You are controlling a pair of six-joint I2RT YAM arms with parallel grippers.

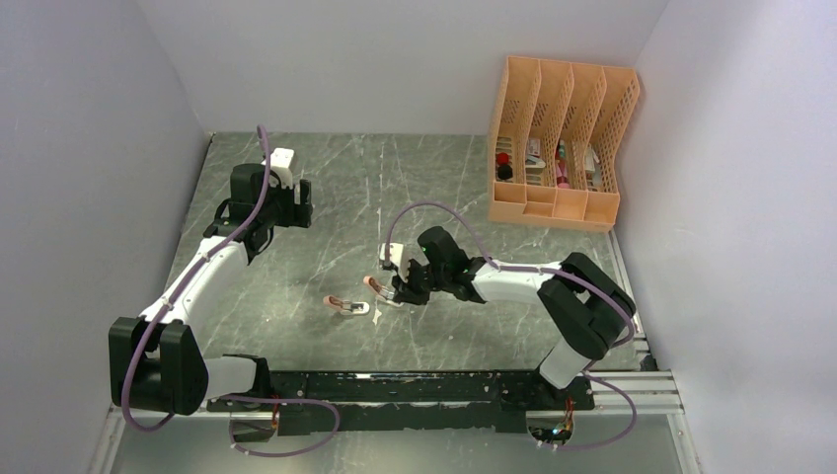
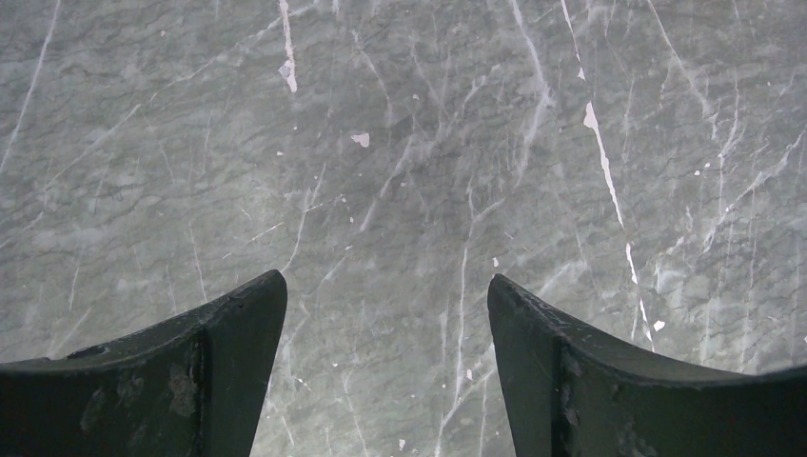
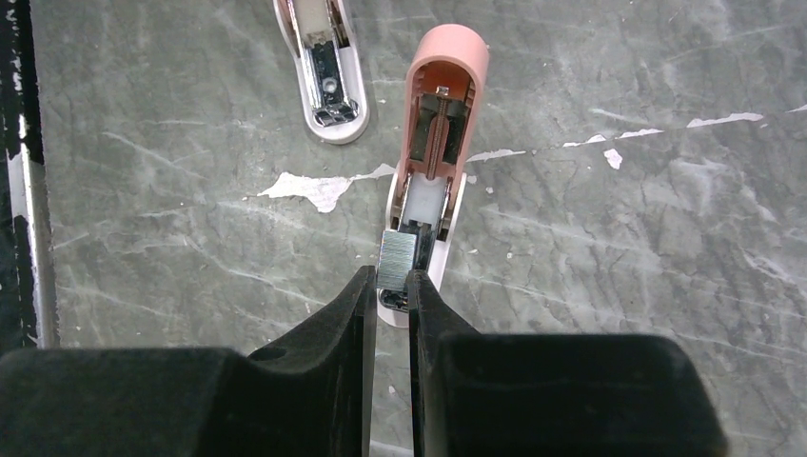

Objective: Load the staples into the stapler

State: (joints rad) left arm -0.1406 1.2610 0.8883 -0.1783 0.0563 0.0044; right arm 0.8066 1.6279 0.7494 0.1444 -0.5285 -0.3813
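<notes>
Grey marbled worktop [image 3: 619,238]; right gripper [image 3: 390,282] clenched on staple strip [image 3: 396,257], aligned at opened pink stapler [image 3: 440,105] for loading; left gripper [image 2: 385,284] released, parked aside.

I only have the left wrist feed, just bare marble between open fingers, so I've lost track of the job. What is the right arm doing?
Observer: The right gripper is shut on a silvery staple strip, holding it at the near end of the opened pink stapler.
Operator: Is that the only stapler out there?
Observer: No. A second stapler lies on the table to the left of the opened one, apart from it, with its metal side up.
</notes>
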